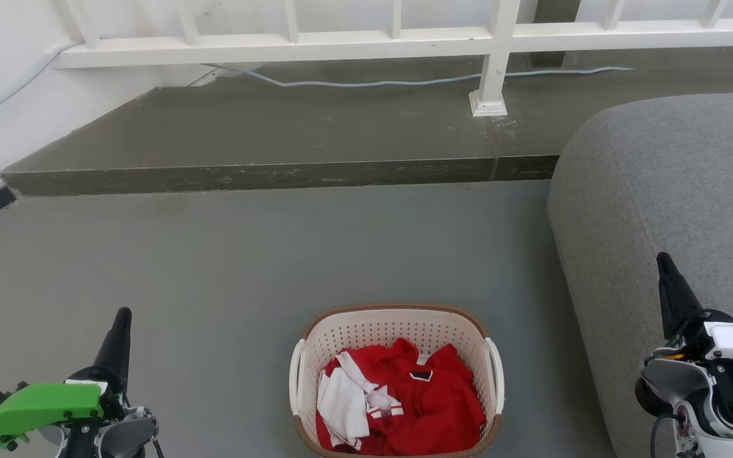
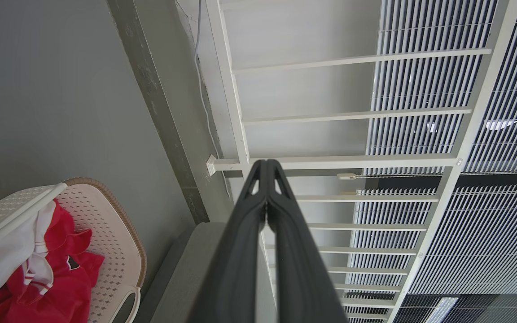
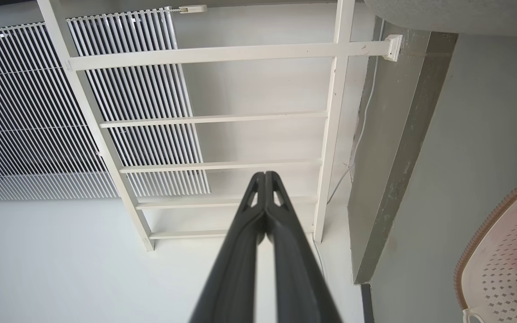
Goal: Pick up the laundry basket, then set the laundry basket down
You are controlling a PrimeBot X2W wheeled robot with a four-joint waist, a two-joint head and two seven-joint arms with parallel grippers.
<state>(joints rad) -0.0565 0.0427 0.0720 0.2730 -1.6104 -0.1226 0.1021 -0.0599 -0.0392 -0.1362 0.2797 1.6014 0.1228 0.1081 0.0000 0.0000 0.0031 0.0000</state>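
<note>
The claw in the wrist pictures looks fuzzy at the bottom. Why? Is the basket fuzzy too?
Left wrist view: the left claw is very close to the lens, so its base blurs while the tip stays sharper; the basket looks crisp. Right wrist view: the right claw blurs the same way. Head view: soft even light, all sharp.

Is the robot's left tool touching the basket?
Apart. The head view shows bare grey floor between the left tool and the laundry basket.
</note>
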